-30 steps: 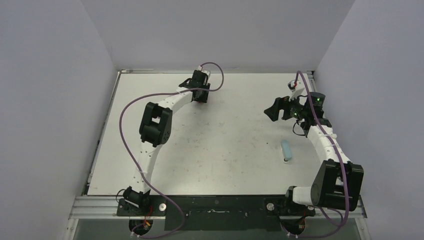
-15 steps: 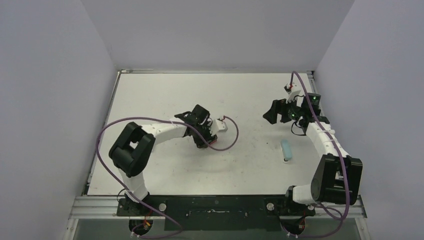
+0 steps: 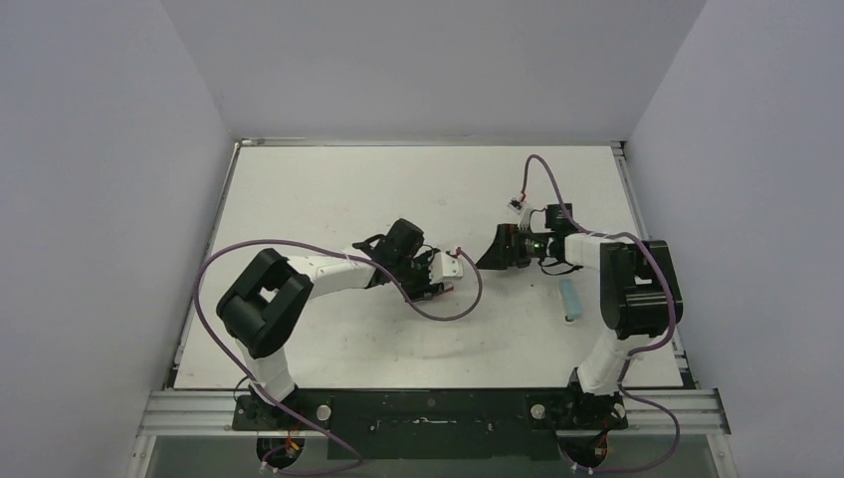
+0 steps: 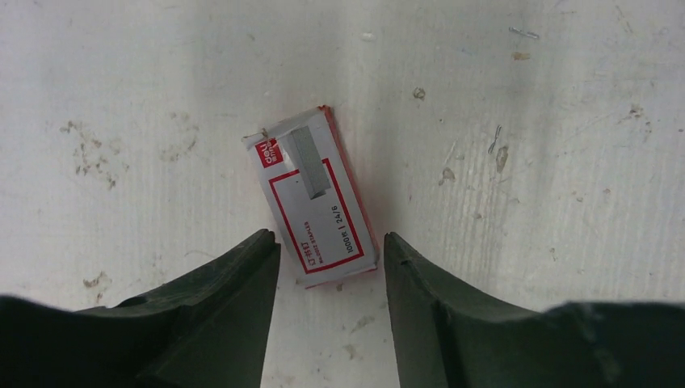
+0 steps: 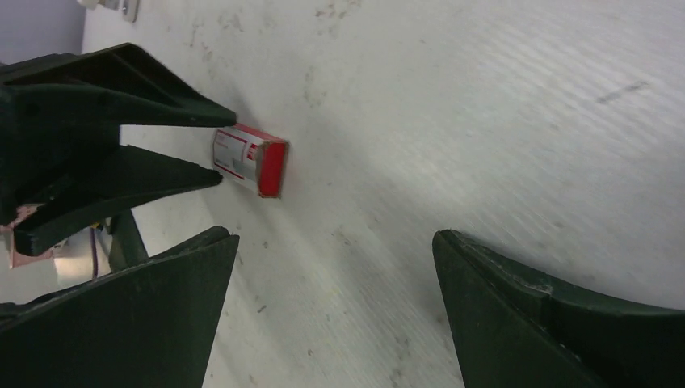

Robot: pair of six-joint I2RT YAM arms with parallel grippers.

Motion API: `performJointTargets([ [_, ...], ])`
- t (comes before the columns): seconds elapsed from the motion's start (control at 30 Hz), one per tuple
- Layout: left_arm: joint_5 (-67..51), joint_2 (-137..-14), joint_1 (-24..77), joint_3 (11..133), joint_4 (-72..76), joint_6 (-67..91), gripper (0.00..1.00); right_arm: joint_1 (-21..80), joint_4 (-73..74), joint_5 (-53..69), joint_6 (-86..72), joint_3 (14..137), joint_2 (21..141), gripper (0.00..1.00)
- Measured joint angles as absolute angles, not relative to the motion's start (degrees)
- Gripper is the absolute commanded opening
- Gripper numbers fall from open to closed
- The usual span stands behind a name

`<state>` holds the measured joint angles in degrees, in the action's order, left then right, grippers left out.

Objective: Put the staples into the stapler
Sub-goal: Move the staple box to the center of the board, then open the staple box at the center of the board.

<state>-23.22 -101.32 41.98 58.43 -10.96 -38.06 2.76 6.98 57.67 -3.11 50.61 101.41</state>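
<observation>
The staples (image 4: 309,162) are a short grey strip at the far, opened end of their box (image 4: 331,230); whether the strip rests on top or sticks out of the opening I cannot tell. The box lies flat on the table (image 4: 525,162), near its middle, turned a little against the line of the fingers. The left gripper (image 4: 327,255) stands narrowly parted around the near end of the box, with a gap on one side, so I judge it does not clamp it. If the jaws close on this skewed box, it may turn or slip, and the loose strip may slide off or break into pieces that are hard to pick from a flat surface. Too much force may also crush the box. The right gripper (image 5: 335,238), spread wide, points at the box from the opposite side and is near, so the two hands may knock each other. The strip looks like dull, finely ridged metal. The box is thin cardboard, a flat rectangle with a white printed face, red frame and red sides. The fingers are dark, matte, tapering wedges. The table is white, finely ribbed and scuffed. The stapler (image 3: 570,298), a small pale blue oblong, lies well apart beside the right arm.
</observation>
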Motion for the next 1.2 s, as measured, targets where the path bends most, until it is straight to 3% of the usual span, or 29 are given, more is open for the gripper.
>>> performJointTargets([
  [0.23, -26.11, -105.19, 42.54, 59.0, -6.0, -36.51, 0.61, 7.42, -6.13, 66.74, -11.4, 50.3, 107.85, 0.83],
  [0.57, -25.8, -106.1, 42.68, 59.83, -5.26, -33.45, 0.55, 10.92, -20.12, 72.05, -23.03, 48.25, 112.53, 0.71],
  [1.2, -24.69, -105.45, 42.7, 57.12, -0.6, -27.59, 0.4, 16.01, -19.27, 74.26, -23.24, 47.0, 112.92, 0.59],
])
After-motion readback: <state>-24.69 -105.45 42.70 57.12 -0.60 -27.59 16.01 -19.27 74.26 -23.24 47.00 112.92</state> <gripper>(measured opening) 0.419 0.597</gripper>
